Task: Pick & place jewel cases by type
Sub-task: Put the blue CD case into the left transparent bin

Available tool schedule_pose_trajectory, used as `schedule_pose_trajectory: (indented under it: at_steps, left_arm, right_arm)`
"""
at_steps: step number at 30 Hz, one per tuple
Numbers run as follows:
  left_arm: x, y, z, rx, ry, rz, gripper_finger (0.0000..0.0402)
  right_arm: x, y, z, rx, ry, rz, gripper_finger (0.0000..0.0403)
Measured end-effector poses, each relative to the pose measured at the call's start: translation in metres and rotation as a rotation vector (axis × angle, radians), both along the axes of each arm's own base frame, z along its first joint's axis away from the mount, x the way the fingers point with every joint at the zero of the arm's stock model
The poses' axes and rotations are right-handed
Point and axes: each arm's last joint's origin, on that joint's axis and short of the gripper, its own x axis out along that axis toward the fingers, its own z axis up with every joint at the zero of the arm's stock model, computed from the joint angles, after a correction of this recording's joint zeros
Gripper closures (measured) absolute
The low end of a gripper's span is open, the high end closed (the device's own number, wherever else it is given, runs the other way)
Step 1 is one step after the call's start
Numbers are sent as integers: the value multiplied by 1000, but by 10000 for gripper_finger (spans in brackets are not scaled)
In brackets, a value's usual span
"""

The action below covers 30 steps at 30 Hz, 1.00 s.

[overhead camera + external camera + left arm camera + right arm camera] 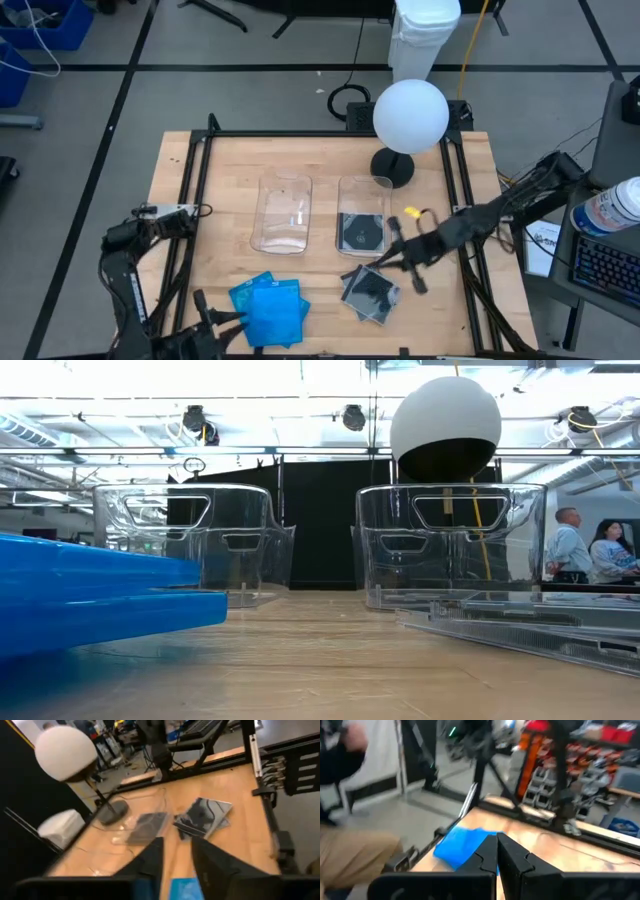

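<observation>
A stack of bright blue jewel cases (268, 308) lies flat near the table's front edge, left of centre; it also shows as the blue cases (100, 600) in the low view. Clear/dark jewel cases (370, 292) lie in a loose pile to its right. One dark case (360, 232) lies flat in the right clear bin (362, 190); the left bin (281, 212) holds nothing I can see. My left gripper (177, 860) hovers by the blue stack's left edge, open by a narrow gap with nothing between its fingers. My right gripper (497, 851) is shut on nothing, above the clear pile's far side (400, 262).
A white globe lamp (410, 115) on a black round base (393, 168) stands behind the right bin. A black frame rail (460, 200) runs along the table's sides. Bare wood lies between the bins and the case piles. People stand in the room beyond (590, 550).
</observation>
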Motion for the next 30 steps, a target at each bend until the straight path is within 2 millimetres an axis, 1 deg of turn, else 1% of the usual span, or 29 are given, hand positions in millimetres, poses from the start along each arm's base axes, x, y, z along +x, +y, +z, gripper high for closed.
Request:
schedule_pose_trajectory:
  at_steps: [2,3,4,8,10,12,15,19,22,25,28,30]
  left_arm:
    - [4,5,4,16,43,4,363]
    - [6,7,5,19,71,7,381]
    - [7,10,6,14,95,12,391]
    - [9,14,7,-33,150,38,391]
    - [8,14,1,-79,168,57,396]
    - [5,14,-10,-130,201,90,397]
    - [-1,14,-32,-196,262,144,393]
    - [-10,10,-62,-241,334,137,398]
    - [-15,4,-84,-233,397,54,392]
    - [-15,-2,-102,-212,417,-61,377]
    - [-12,-9,-114,-185,429,-179,360]
    - [-8,-12,-118,-178,428,-243,347]
  right_arm:
    - [17,17,5,-18,23,24,403]
    - [26,25,5,-18,42,31,403]
    - [35,33,2,-17,74,35,403]
    - [69,59,-23,-32,186,39,403]
    - [81,67,-33,-31,205,36,403]
    - [89,73,-50,-14,242,30,403]
    - [98,77,-73,3,298,53,398]
    - [109,79,-81,79,262,46,372]
    - [116,78,-89,105,254,54,335]
    - [121,73,-93,114,238,40,289]
    - [128,68,-99,118,234,13,252]
    - [131,64,-102,119,230,-16,239]
